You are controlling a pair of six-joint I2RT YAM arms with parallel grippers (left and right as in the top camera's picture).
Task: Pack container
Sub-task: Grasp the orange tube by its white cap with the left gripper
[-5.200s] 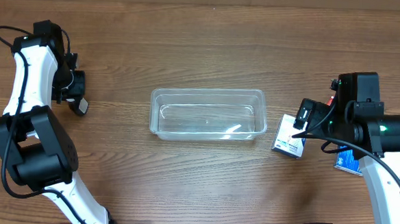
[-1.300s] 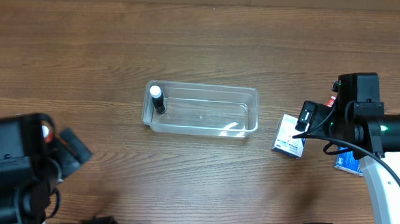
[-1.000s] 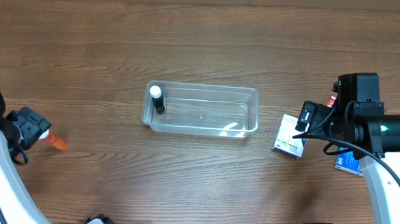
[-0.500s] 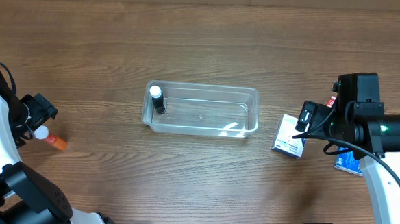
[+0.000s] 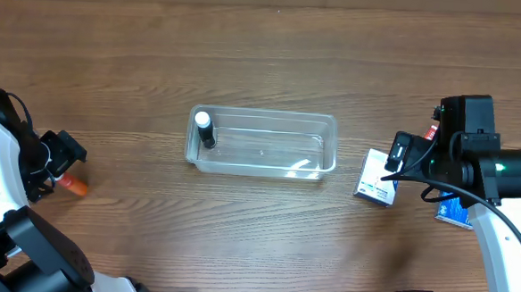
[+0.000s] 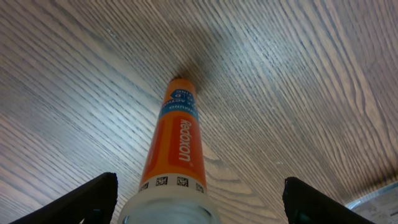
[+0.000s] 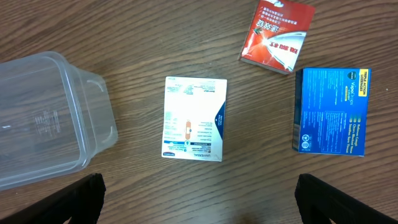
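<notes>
While left tool (image 6: 199, 202) straddles orange tube (image 6: 179, 140), spread wide | container (image 5: 262, 113) well to its right | right tool (image 7: 199, 202) wide

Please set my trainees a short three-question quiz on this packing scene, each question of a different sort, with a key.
1. True or false: a white-capped bottle sits inside the container.
2. How many boxes show in the right wrist view? A two, B three, C four.
3. Fill in: the open left claw hovers over an ___ tube.
Key: 1 true. 2 B: white box, red box, blue box. 3 orange.
</notes>
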